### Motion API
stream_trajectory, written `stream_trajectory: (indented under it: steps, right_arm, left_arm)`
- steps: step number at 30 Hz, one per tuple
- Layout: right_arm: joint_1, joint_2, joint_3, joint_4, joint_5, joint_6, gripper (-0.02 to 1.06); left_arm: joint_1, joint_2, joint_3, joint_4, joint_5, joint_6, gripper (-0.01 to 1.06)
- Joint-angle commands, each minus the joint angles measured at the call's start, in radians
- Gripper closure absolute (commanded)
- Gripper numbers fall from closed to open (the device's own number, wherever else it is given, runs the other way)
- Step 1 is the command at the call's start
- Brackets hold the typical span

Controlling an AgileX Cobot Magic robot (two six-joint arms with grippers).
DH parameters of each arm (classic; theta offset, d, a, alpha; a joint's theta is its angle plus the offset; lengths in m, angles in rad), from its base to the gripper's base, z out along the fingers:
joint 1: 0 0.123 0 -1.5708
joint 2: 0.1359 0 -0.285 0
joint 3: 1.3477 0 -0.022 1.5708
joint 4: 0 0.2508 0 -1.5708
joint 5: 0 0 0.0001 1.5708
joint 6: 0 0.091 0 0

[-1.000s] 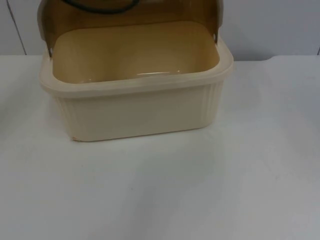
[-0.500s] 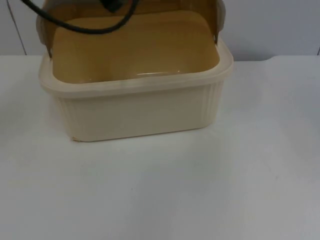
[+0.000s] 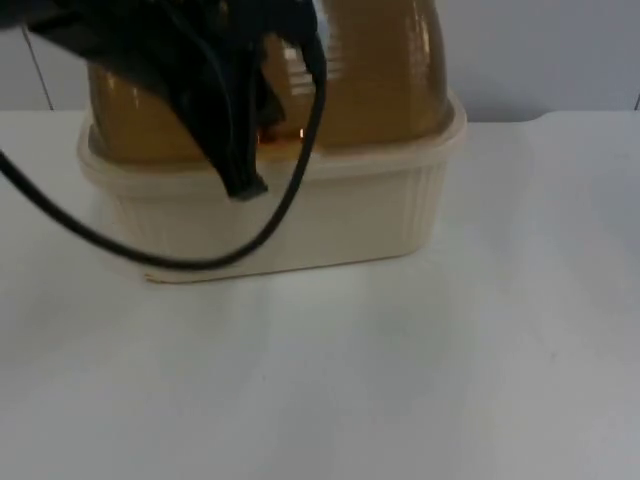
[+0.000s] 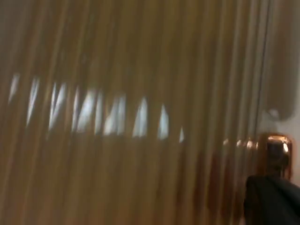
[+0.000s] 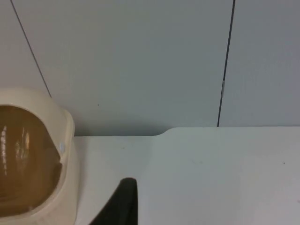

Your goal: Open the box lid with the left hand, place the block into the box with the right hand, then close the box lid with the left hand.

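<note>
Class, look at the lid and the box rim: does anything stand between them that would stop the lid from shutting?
Nothing visible does. The brown lid is down over the box, with the left gripper at its front. The right gripper waits beside the box.

Top camera looking down and forward at the box (image 3: 300, 215) on the white table (image 3: 400, 380), left wrist camera pressing close against the brown lid (image 4: 131, 117), right wrist camera facing the grey partition wall (image 5: 140, 61), sharing box and table.
</note>
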Motion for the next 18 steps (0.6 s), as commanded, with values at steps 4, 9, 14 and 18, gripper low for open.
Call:
stream_trajectory:
  steps: [4,9,14,18]
  right_arm:
    - [0.003,-0.005,-0.003,-0.002,-0.002,0.004,0.02]
    - [0.003,-0.005,-0.003,-0.002,-0.002,0.004,0.02]
    - [0.003,-0.005,-0.003,0.001,-0.002,0.004,0.02]
    - [0.003,-0.005,-0.003,0.001,-0.002,0.004,0.02]
  left_arm:
    - [-0.034,-0.06,0.039,-0.083,-0.017,-0.04,1.05]
    - [-0.043,-0.168,0.039,-0.2,-0.008,-0.095,1.05]
    - [-0.043,-0.321,0.043,-0.294,0.009,-0.258,1.05]
    - [-0.004,-0.416,0.043,-0.293,0.018,-0.347,1.05]
